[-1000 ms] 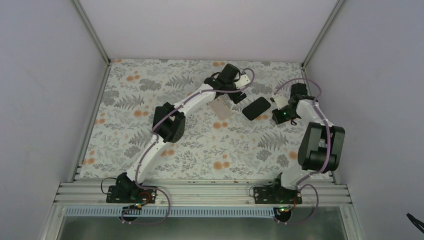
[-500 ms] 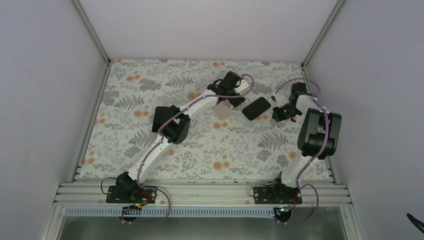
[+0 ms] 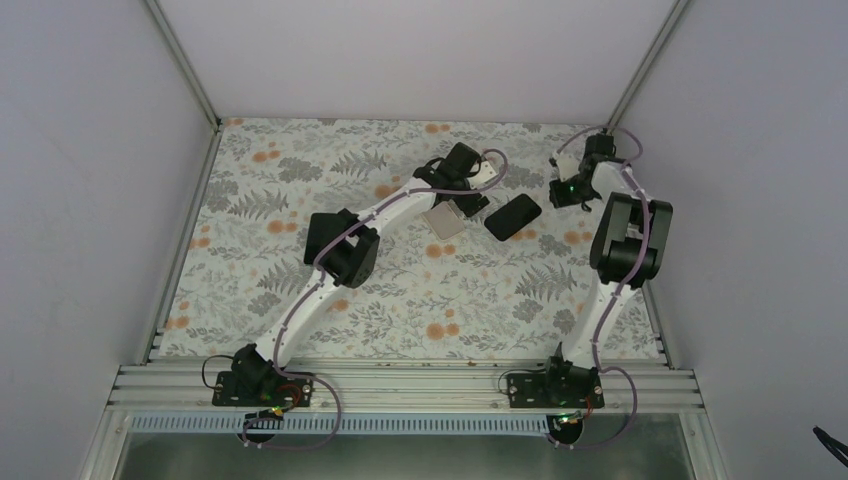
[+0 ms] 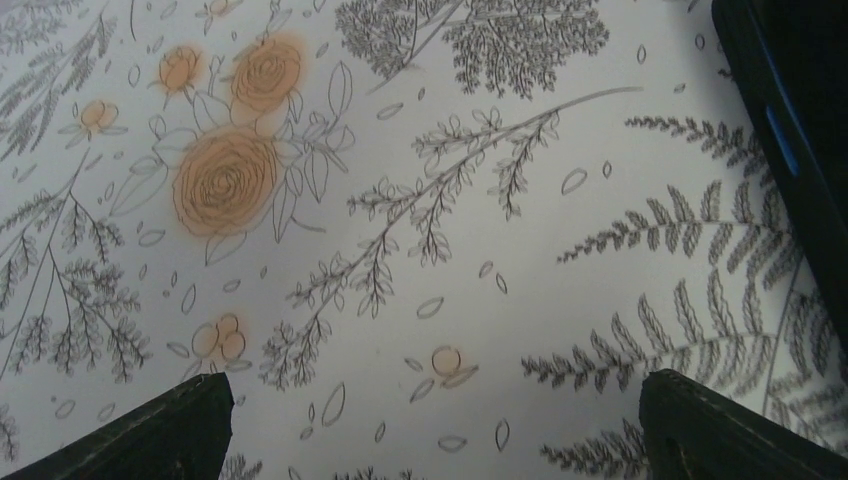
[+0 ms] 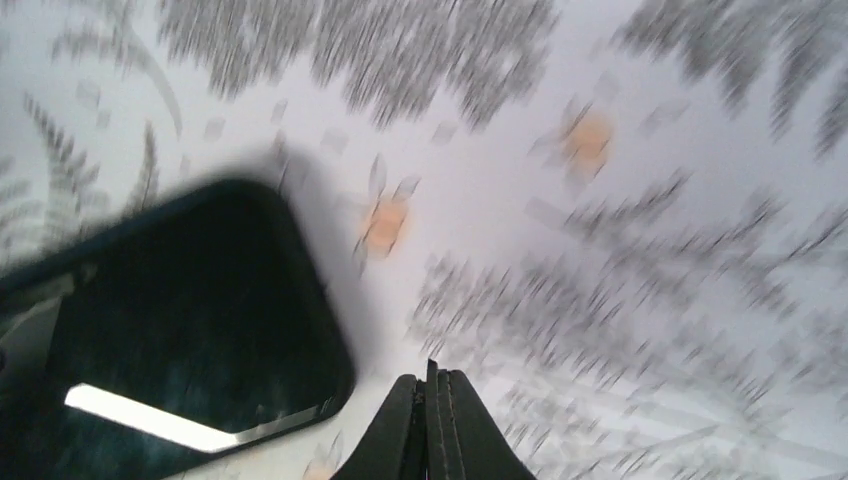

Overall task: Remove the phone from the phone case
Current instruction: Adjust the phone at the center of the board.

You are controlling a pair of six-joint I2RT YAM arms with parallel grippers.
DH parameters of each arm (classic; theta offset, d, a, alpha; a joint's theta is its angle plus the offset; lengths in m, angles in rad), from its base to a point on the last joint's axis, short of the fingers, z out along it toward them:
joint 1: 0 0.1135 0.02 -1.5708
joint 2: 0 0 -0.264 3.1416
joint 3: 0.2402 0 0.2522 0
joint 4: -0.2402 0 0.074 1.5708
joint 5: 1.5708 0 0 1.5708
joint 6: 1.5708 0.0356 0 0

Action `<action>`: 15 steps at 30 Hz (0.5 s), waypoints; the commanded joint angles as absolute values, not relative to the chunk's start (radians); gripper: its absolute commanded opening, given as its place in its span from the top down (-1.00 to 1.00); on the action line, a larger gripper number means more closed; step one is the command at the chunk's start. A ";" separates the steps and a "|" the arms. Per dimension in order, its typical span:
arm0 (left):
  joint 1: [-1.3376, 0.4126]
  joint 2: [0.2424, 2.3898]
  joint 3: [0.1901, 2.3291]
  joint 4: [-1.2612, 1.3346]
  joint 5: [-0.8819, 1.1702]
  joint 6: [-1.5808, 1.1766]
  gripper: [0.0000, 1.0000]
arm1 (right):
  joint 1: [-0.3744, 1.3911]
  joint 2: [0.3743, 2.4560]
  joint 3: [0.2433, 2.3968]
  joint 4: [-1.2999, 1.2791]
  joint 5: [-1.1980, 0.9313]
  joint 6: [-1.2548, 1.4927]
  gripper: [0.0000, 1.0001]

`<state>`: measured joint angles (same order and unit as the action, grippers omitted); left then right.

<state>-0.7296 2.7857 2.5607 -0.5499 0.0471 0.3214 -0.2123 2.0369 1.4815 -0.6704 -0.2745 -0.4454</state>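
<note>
A black phone [image 3: 513,216] lies flat on the floral cloth at the back centre-right. A pale grey flat case [image 3: 443,221] lies just to its left, partly under the left arm. My left gripper [image 3: 476,203] hovers between the two, open and empty. In the left wrist view the left gripper [image 4: 430,430] has only cloth between its fingers, and the phone's dark edge [image 4: 800,150] with a blue button is at the right. My right gripper [image 3: 556,192] is shut and empty, to the right of the phone. The blurred right wrist view shows the right gripper [image 5: 432,400] beside the phone's glossy corner [image 5: 170,320].
The floral cloth [image 3: 400,290] covers the table between white walls. The right arm's elbow [image 3: 628,240] stands near the right wall. The left arm's elbow [image 3: 340,245] hangs over the middle. A metal rail [image 3: 400,385] runs along the near edge.
My right gripper has swung away from the phone toward the far right corner, still shut. The left gripper, the phone and the case have hardly moved.
</note>
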 commanded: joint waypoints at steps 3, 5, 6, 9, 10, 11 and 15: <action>-0.722 2.714 2.506 -0.619 0.029 0.315 -1.00 | -0.208 2.213 1.775 -0.745 -0.332 -0.400 0.93; -0.722 2.720 2.523 -0.624 0.030 0.315 -1.00 | -0.198 2.277 1.877 -0.797 -0.420 -0.402 0.93; -0.722 2.722 2.530 -0.627 0.034 0.314 -1.00 | -0.192 2.302 1.916 -0.807 -0.460 -0.397 0.93; -0.722 2.732 2.538 -0.628 0.039 0.306 -1.00 | -0.159 2.365 1.995 -0.821 -0.517 -0.370 0.93; -0.722 2.734 2.538 -0.629 0.040 0.305 -1.00 | -0.146 2.385 2.019 -0.831 -0.522 -0.366 0.93; -0.723 2.737 2.539 -0.629 0.041 0.304 -1.00 | -0.135 2.402 2.047 -0.837 -0.525 -0.363 0.93; -0.721 2.744 2.542 -0.632 0.045 0.302 -1.00 | -0.099 2.451 2.099 -0.855 -0.534 -0.352 0.93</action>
<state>-0.7258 2.7518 2.5210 -0.5877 0.0414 0.3168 -0.1421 2.4161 2.0373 -0.7979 -0.4644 -0.3828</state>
